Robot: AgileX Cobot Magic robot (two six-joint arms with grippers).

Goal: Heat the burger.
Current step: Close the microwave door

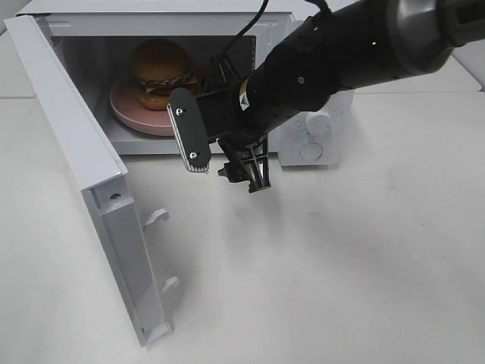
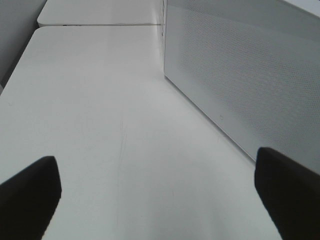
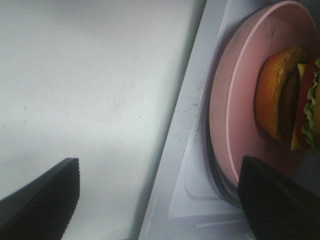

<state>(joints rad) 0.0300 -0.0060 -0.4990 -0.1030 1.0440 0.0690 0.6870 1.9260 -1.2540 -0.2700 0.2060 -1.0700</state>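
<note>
The burger [image 1: 160,70], with golden buns, lettuce and tomato, sits on a round pink plate [image 1: 130,114] inside the open white microwave [image 1: 151,23]. In the right wrist view the burger [image 3: 285,100] and the plate [image 3: 235,115] lie just past the microwave's floor edge. My right gripper [image 1: 226,163] hangs in front of the opening, a little outside it, fingers wide apart and holding nothing [image 3: 160,175]. My left gripper [image 2: 157,175] is open over bare table beside the door and does not show in the exterior view.
The microwave door [image 1: 83,152] stands swung out to the left, its latch hooks [image 1: 155,218] pointing right. Its perforated panel [image 2: 240,75] fills the far side of the left wrist view. Two knobs [image 1: 314,121] sit on the control panel behind my right arm. White table [image 1: 341,265] stretches in front.
</note>
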